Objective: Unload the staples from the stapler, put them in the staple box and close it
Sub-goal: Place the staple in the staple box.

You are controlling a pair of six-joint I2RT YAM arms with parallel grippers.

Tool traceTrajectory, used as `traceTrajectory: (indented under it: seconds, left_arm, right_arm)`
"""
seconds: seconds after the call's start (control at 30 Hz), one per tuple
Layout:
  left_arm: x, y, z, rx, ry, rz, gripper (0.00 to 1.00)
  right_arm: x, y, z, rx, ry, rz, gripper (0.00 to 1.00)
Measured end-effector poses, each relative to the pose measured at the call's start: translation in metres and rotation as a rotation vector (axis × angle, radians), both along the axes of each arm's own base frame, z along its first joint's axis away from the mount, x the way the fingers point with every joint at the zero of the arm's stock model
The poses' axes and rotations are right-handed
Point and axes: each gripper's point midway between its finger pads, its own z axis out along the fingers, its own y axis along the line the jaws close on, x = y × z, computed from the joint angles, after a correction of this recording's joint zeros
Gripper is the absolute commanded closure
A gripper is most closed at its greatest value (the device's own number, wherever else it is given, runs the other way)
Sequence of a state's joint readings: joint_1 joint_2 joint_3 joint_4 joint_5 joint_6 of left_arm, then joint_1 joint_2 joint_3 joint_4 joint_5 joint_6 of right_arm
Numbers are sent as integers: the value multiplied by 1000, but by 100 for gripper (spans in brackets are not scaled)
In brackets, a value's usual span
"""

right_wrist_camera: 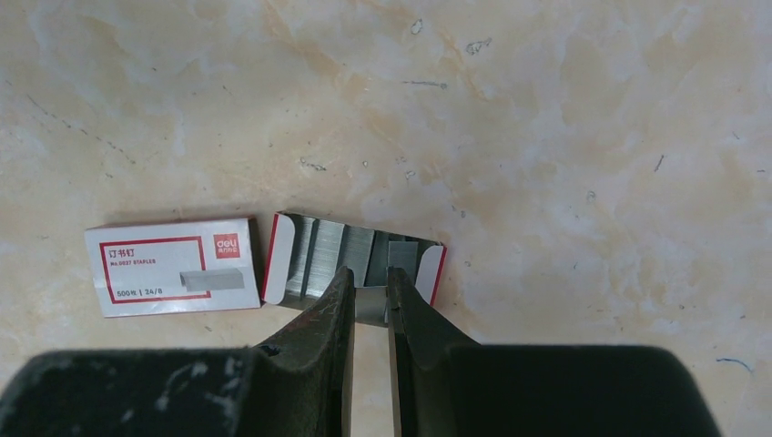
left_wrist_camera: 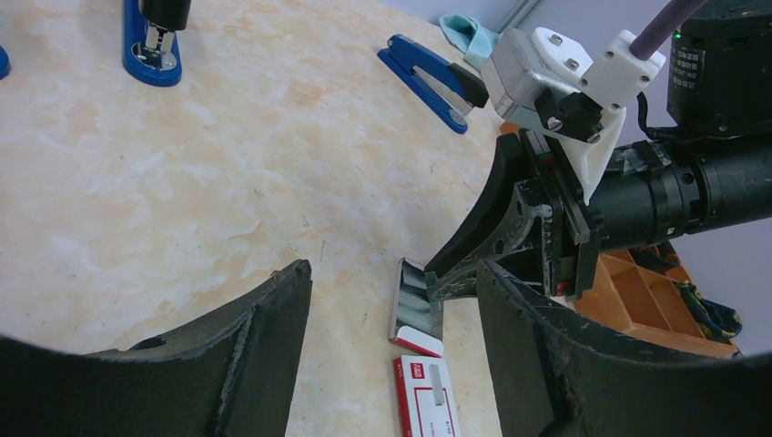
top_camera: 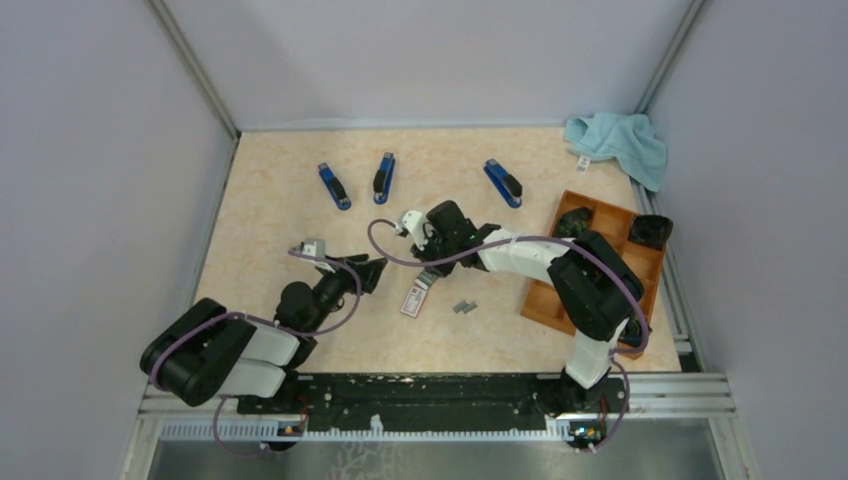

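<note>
Right claw: jaws nearly closed, pinching a short grey strip of staples at the near edge of the open tray. More strips lie in the tray directly ahead of the fingertips. The box sleeve sits just beside the tray. Left claw: open wide, empty, near the tray.

Soft, even light falls from above; the worktop is bright, shadows faint. The left wrist view bends at its edges; the overhead view looks slightly soft.
</note>
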State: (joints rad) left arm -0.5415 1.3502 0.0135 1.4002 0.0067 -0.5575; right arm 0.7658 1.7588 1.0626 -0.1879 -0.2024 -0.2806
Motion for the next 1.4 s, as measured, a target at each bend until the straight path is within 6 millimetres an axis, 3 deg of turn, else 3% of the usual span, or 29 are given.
traceTrajectory:
  seconds: [0.67,0.73,1.4]
  left_arm:
    - [0,0,2,-5,-8,0,27]
    - [0,0,2,-5,-8,0,27]
    - [0,0,3,-6,-9,0,27]
  right_arm:
    - [-1,1,-3,-30,2,14,78]
    - [-2,1,-3,-34,7,14,74]
    - [-3,1,0,-26,6,19,70]
